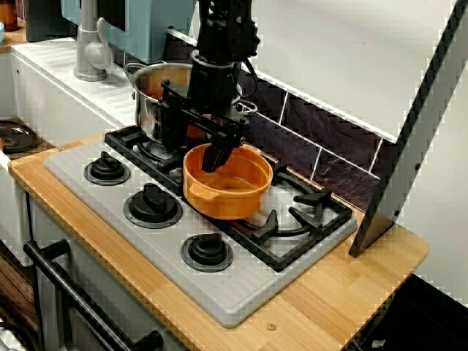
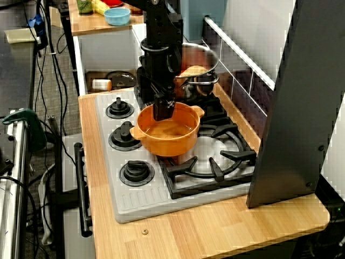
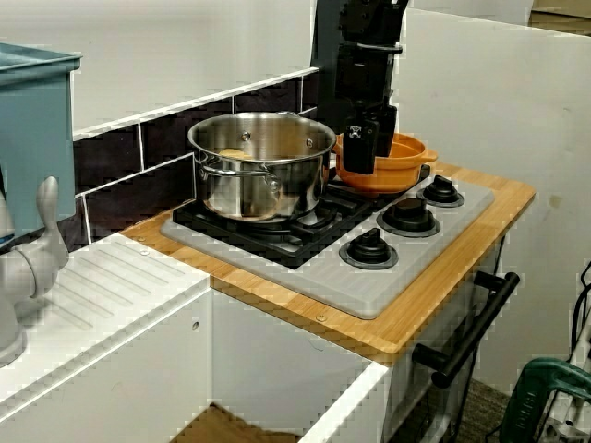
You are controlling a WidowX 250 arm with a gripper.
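An orange pot [image 1: 234, 194] with side handles is at the near left corner of the right burner grate [image 1: 307, 219], overhanging toward the knobs. My black gripper [image 1: 216, 157] comes down from above at the pot's back rim, open around it, with one finger inside and one outside the wall. In the view from the stove's right end the gripper [image 2: 163, 109] straddles the far rim of the orange pot [image 2: 167, 141], which looks empty. From the sink side the outer finger [image 3: 360, 148] covers part of the orange pot [image 3: 406, 166]. I cannot tell whether the pot rests on the grate or hangs just above it.
A steel pot [image 1: 157, 102] with something tan inside stands on the left burner, right behind the arm. Three black knobs [image 1: 152, 205] line the stove's front. A faucet [image 1: 91, 51] and white sink counter lie left, and a slanted grey post [image 1: 409, 146] stands right.
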